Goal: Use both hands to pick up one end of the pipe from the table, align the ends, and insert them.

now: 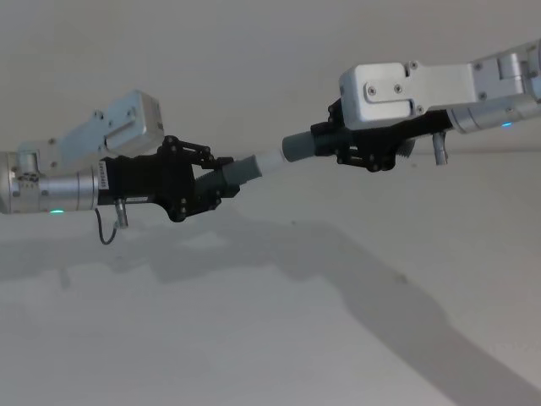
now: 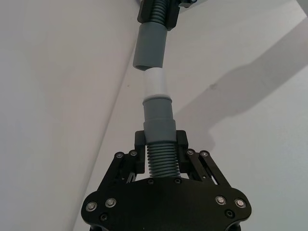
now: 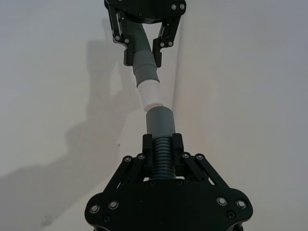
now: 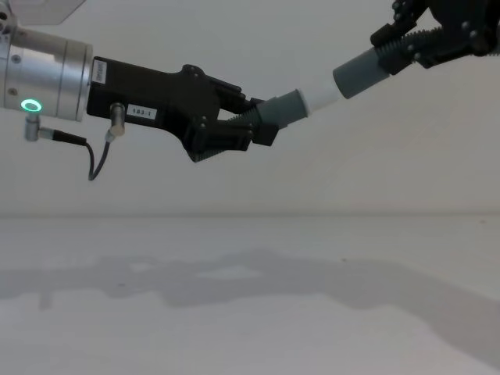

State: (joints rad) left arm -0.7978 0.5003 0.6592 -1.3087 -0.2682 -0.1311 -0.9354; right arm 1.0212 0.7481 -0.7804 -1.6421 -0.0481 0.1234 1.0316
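Both pipe pieces hang in the air above the white table [image 1: 254, 338]. My left gripper [image 1: 221, 179] [image 2: 160, 144] is shut on the ribbed part of the grey piece [image 2: 159, 120] with the white tip [image 2: 155, 83] [image 1: 269, 159]. My right gripper [image 1: 340, 142] [image 3: 162, 144] is shut on the ribbed part of the other grey piece [image 3: 160, 120] [image 1: 297, 145]. The white tip meets that piece's hollow mouth almost in line, with a slight bend between the two pieces. The tip is still outside, its end a little to one side of the mouth.
A thin black cable [image 4: 94, 160] loops under the left wrist, beside its green ring light [image 4: 31, 105]. The off-white wall [image 1: 254, 51] stands behind both arms. The arms' shadows fall across the table below.
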